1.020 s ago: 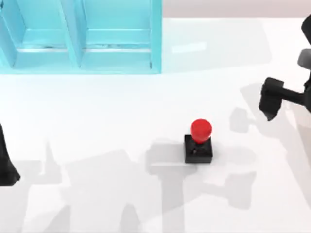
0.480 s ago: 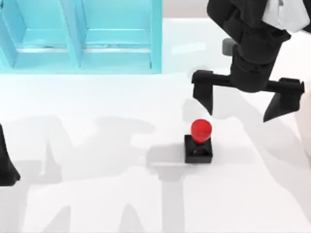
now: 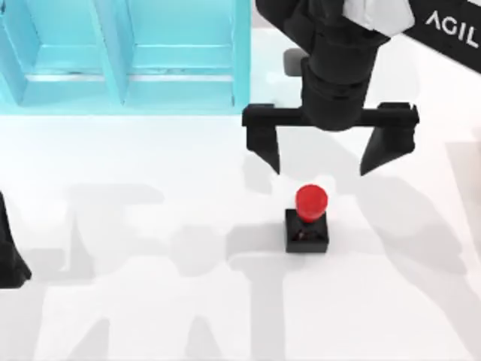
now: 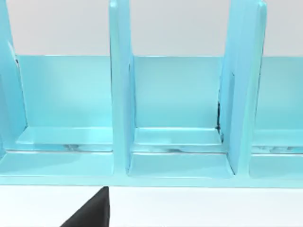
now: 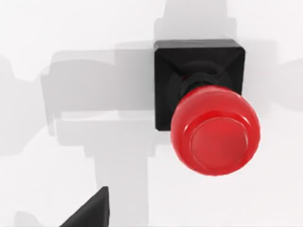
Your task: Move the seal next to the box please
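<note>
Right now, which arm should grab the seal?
Right. The right gripper hangs open just beyond the seal, fingers spread wide to either side of its red knob. The left gripper sits parked at the table's far left edge.

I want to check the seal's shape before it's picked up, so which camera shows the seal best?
The right wrist view: the seal sits close up, its red knob and black square base both plain. The top view shows it smaller, standing on the table just below the right gripper, whose jaws are spread wide. The left wrist view faces the blue box.
</note>
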